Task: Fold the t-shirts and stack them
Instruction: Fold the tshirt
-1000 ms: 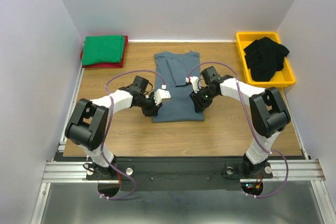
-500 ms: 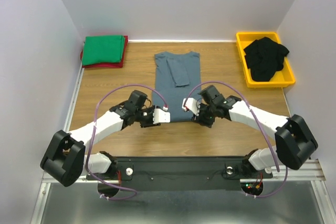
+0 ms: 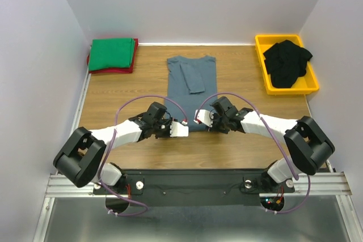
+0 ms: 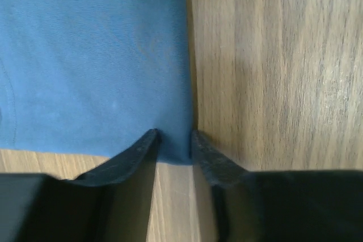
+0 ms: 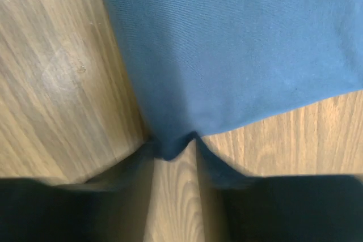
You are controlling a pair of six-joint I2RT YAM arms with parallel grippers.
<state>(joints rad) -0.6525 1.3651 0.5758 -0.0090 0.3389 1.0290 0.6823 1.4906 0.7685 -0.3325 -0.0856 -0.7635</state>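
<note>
A slate blue-grey t-shirt (image 3: 190,97) lies flat mid-table, folded into a long strip with one sleeve laid over its upper part. My left gripper (image 3: 168,130) is low at its near left corner. In the left wrist view the jaws (image 4: 173,137) stand apart, the tips straddling that corner of the shirt (image 4: 91,55). My right gripper (image 3: 217,127) is at the near right corner. Its jaws (image 5: 173,145) are apart too, and the shirt's (image 5: 238,49) corner puckers between the tips. A folded green t-shirt (image 3: 112,53) lies on a red one (image 3: 97,67) at the back left.
A yellow bin (image 3: 262,60) at the back right holds crumpled black t-shirts (image 3: 288,62). White walls close in the table at left, back and right. Purple cables loop above both wrists. Bare wood lies on either side of the blue shirt.
Both arms have moved slightly closer to the shirt's near hem and stayed low at the two corners. The sleeve now lies folded over the shirt.
</note>
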